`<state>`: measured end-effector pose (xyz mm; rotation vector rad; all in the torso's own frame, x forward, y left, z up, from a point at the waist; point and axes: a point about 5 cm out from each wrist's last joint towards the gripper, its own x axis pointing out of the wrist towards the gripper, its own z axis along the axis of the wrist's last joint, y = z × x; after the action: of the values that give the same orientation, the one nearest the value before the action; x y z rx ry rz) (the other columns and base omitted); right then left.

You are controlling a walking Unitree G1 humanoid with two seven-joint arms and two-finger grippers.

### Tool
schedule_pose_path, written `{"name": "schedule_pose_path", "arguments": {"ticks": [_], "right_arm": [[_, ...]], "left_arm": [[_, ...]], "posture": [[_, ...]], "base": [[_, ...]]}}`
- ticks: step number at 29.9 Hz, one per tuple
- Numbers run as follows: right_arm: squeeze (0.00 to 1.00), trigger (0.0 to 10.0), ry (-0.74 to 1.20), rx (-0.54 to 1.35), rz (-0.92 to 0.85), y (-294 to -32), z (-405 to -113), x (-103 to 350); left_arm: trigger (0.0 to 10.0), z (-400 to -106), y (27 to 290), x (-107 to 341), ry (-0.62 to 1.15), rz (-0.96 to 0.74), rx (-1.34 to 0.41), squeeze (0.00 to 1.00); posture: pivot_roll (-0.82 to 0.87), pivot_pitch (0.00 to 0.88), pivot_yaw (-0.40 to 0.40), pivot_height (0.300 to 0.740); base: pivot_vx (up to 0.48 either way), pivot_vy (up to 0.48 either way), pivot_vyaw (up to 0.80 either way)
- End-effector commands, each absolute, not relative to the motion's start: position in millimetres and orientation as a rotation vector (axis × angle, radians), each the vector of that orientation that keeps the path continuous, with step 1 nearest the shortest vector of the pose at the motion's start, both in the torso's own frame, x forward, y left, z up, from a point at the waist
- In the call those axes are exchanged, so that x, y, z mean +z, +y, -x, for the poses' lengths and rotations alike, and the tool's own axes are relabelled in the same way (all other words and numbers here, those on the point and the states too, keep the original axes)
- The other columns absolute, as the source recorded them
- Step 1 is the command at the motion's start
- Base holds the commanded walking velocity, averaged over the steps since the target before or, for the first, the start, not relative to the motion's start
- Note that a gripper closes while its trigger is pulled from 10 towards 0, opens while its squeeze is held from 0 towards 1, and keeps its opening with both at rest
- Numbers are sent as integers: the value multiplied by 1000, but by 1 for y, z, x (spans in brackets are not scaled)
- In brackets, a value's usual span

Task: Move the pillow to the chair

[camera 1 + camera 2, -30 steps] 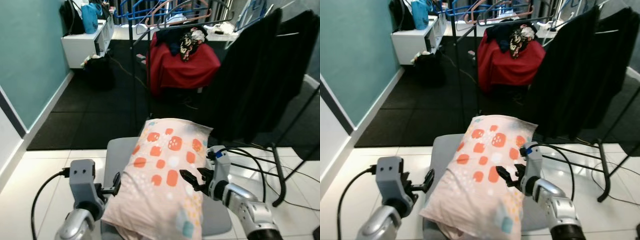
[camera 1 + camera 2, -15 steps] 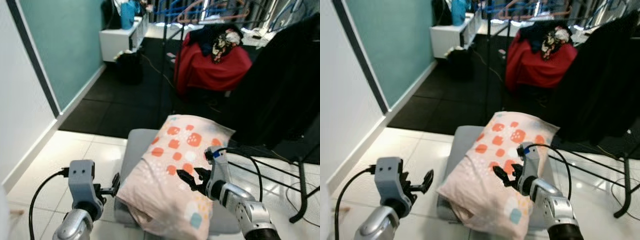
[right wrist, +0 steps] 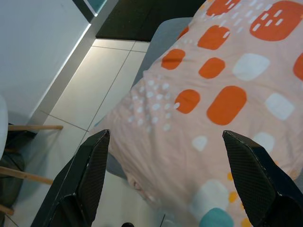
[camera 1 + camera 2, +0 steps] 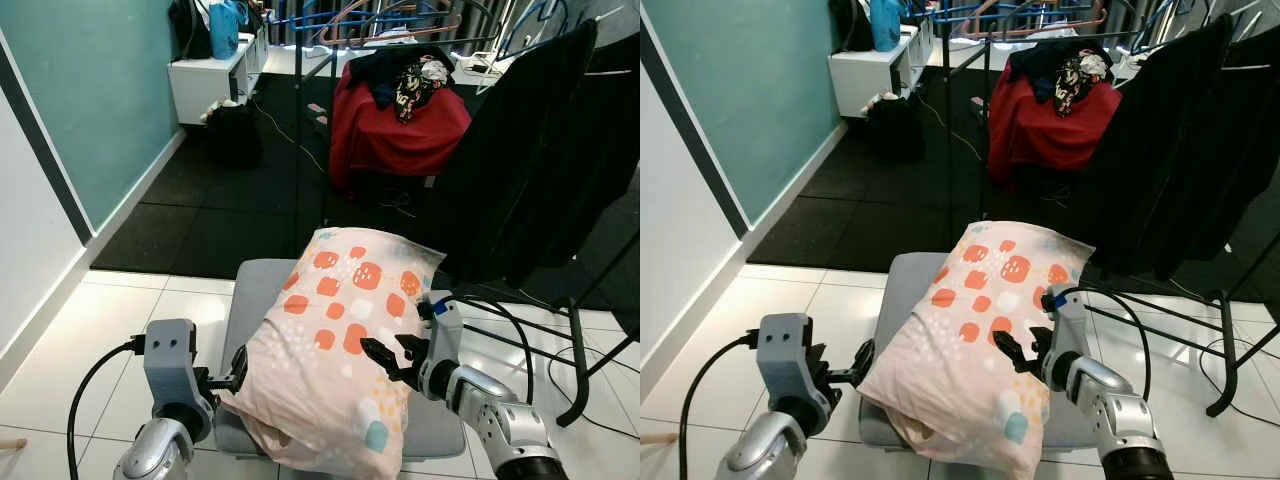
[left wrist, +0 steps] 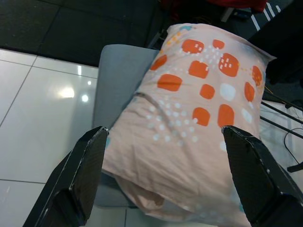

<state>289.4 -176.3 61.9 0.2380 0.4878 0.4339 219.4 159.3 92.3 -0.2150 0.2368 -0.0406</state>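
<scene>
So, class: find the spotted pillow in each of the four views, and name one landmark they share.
Left eye view: pillow at lower centre.
Right eye view: lower centre.
Left wrist view: centre, between the fingers.
Right wrist view: centre and upper right.
Shared landmark: the grey chair seat beneath the pillow.

A pale pink pillow point(image 4: 335, 345) (printed with orange and white patches) is laid lengthwise across a grey chair point(image 4: 252, 292). The seat's front edge is overhung.

Red cloth point(image 4: 400, 135) behind rack, black garment point(image 4: 530, 160), teal wall point(image 4: 90, 90), white tiles point(image 4: 80, 340)
</scene>
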Motion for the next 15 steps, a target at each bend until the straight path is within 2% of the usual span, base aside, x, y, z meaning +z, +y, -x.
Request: {"name": "schedule_pose_path", "arguments": {"ticks": [1, 6, 7, 9, 15], "right_arm": [[0, 10000, 501, 432, -246, -177, -289, 60], [0, 10000, 522, 353, -233, -187, -300, 59], [0, 10000, 493, 288, -247, -194, -314, 66], [0, 10000, 463, 256, -261, -198, -325, 73], [0, 10000, 407, 221, -274, -204, -342, 90]], "left_arm": [[10000, -218, 160, 93, 234, 210, -42, 0], [10000, -222, 164, 99, 200, 213, -32, 0], [10000, -228, 170, 104, 170, 204, -13, 0], [10000, -234, 175, 107, 154, 188, 6, 0], [10000, -251, 182, 121, 96, 176, 31, 0]], "posture": [[-180, 18, -52, 737], [-175, 18, -55, 732], [-172, 17, -55, 722], [-167, 16, -54, 712], [-159, 7, -59, 687]], "base": [[0, 0, 0], [0, 0, 0], [0, 0, 0], [0, 0, 0], [0, 0, 0]]}}
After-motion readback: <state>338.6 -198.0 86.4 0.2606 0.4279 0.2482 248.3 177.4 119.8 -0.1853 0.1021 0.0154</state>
